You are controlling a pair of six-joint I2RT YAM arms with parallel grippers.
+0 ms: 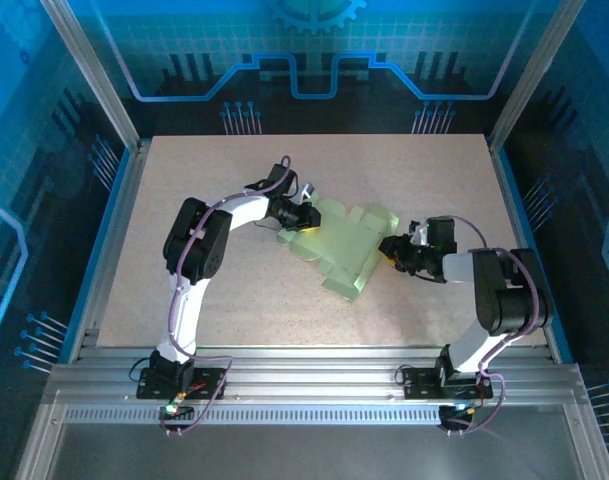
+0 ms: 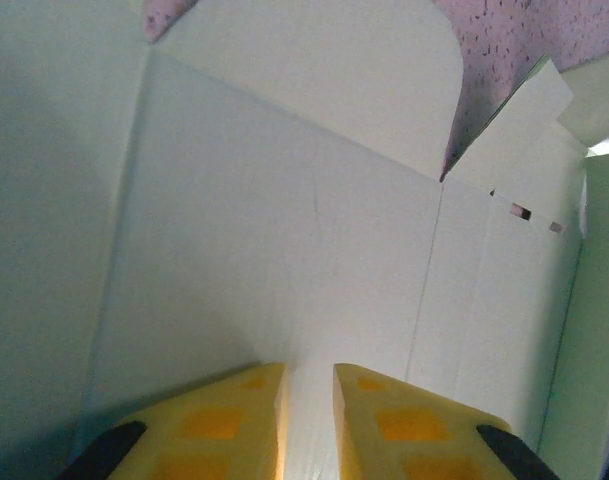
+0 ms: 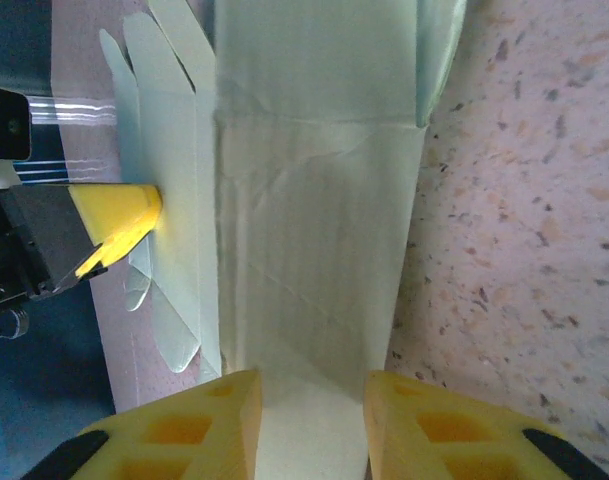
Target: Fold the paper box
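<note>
The paper box (image 1: 346, 247) is pale green card, partly folded, lying mid-table between the two arms. My left gripper (image 1: 302, 218) is at its upper left edge. In the left wrist view its yellow jaws (image 2: 309, 372) stand a narrow gap apart, part open over the card (image 2: 284, 220), whose creases and rounded flaps spread out ahead. My right gripper (image 1: 389, 248) is at the box's right side. There its part-open jaws (image 3: 312, 378) straddle a folded panel (image 3: 314, 200) that spans the gap between them. One of the left gripper's fingers (image 3: 119, 215) rests on the card's far flaps.
The speckled beige table (image 1: 234, 300) extends around the box on all sides. Metal frame posts (image 1: 94, 70) and blue glowing walls enclose it. A ribbed aluminium rail (image 1: 304, 390) runs along the near edge by the arm bases.
</note>
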